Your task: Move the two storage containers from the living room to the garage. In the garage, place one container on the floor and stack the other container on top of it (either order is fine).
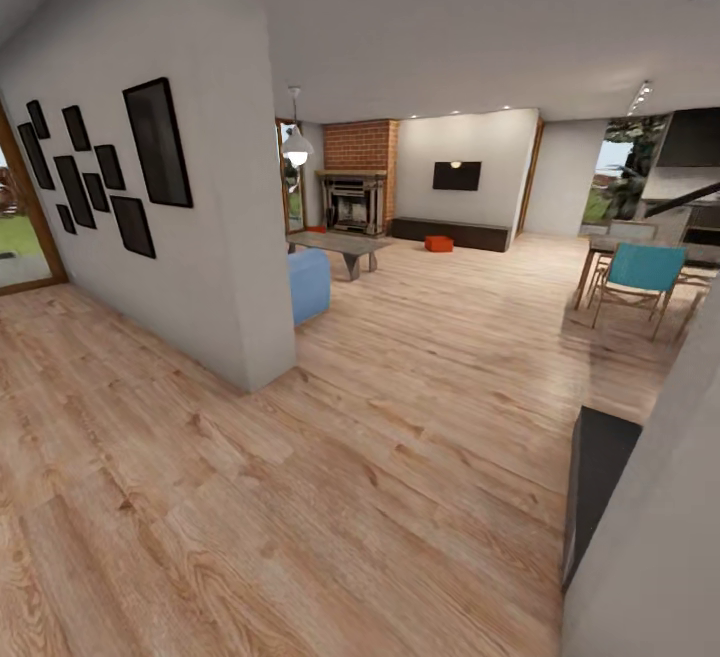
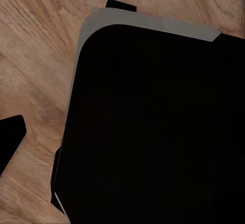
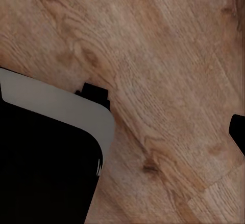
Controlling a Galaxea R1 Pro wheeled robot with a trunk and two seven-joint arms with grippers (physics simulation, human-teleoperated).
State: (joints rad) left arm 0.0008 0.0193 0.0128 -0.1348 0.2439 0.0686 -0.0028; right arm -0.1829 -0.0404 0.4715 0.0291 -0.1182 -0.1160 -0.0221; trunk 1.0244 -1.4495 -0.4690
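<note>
One red-orange bin sits on the wood floor beside the long dark bench, near the brick fireplace. Whether either pincer is open or closed, I cannot tell.

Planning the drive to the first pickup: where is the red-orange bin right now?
In the head view, the red-orange bin sits on the wood floor at the far end, before the dark low bench, under the wall TV.
</note>
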